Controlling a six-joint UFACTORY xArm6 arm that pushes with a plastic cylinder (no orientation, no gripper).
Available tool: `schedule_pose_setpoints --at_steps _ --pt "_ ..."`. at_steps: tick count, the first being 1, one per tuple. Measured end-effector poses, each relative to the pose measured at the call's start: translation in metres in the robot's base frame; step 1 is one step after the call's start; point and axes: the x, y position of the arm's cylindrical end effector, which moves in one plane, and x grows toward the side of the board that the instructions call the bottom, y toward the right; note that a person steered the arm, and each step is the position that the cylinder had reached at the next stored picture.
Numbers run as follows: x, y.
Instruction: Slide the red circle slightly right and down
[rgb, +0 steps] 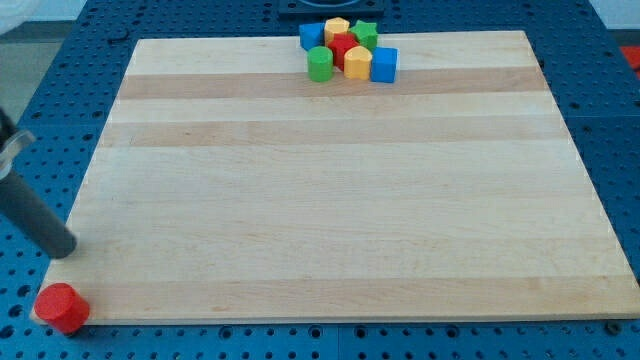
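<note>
Dark rod, no claw fitted, so nothing is clenched, released or grasped; my tip (66, 250) rests at the board's left edge, just off the wood.

Red circle (61, 307): short cylinder standing upright at 6 o'clock from my tip, near but apart, on the wooden board (330, 190) at its bottom-left corner, partly over the edge. Long axis: none to speak of; round in plan, so it points no particular way and a push turns it little.

Cluster, well apart at 1 o'clock, at the board's top edge: blue block (311, 36), yellow block (336, 28), green block (365, 34), red block (343, 47), green cylinder (319, 64), second yellow block (357, 61), second blue block (383, 64).

Step in hand, judged: my tip belongs at the circle's 10 o'clock side, then a short push toward 4 o'clock, through its centre, stopped early.
</note>
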Motion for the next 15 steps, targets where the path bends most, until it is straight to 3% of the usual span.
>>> schedule_pose_setpoints --at_steps 2,4,5,7,9,11,12,13,15 --pt "0.012 0.085" --pt "0.069 0.086" --pt "0.074 0.086" --pt "0.073 0.068" --pt "0.035 0.060" --pt "0.031 -0.021" --pt "0.038 -0.020" --pt "0.072 -0.019" --pt "0.073 -0.010"
